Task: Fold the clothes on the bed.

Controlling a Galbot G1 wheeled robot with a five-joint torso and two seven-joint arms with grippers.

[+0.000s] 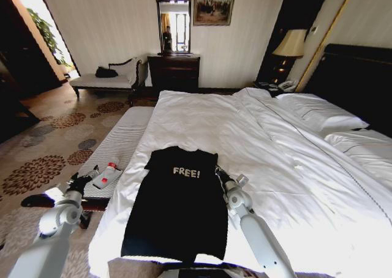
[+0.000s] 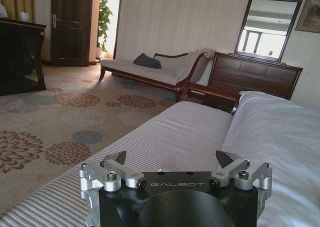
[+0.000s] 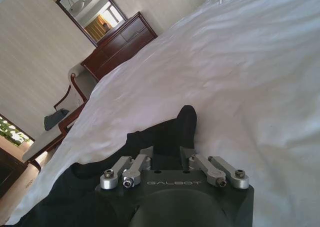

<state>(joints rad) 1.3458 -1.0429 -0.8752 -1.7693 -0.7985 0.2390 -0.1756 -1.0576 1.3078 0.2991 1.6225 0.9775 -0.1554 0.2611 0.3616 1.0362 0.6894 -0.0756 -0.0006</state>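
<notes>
1. My left claw (image 1: 81, 181): hangs over the striped bench (image 1: 119, 140) that stands along the bed's side. Fingers spread wide, nothing between them; in the left wrist view (image 2: 172, 159) both tips stand well apart above the bench fabric.

2. Small white bottle with a red band (image 1: 106, 175): lies on the bench just beside my left claw, on the side toward the bed.

3. Black T-shirt (image 1: 176, 204): between my two claws, lying flat on the bed (image 1: 245, 137), white "FREE!" lettering up, collar end away from me, hem toward me. Its sides look spread out, so the outline is broad, widening toward the hem.

4. My right claw (image 1: 219, 173): at the shirt's right edge, level with the lettering, low over the sheet. In the right wrist view (image 3: 166, 151) the fingers sit fairly close together, with the black cloth directly ahead of them and a raised fold (image 3: 186, 122) of it just beyond the tips. Whether they pinch the cloth, I cannot tell.

5. White sheet, beyond and to the right of my right claw: rumpled duvet and pillows (image 1: 318, 112) well away toward the dark headboard (image 1: 361, 76).
</notes>
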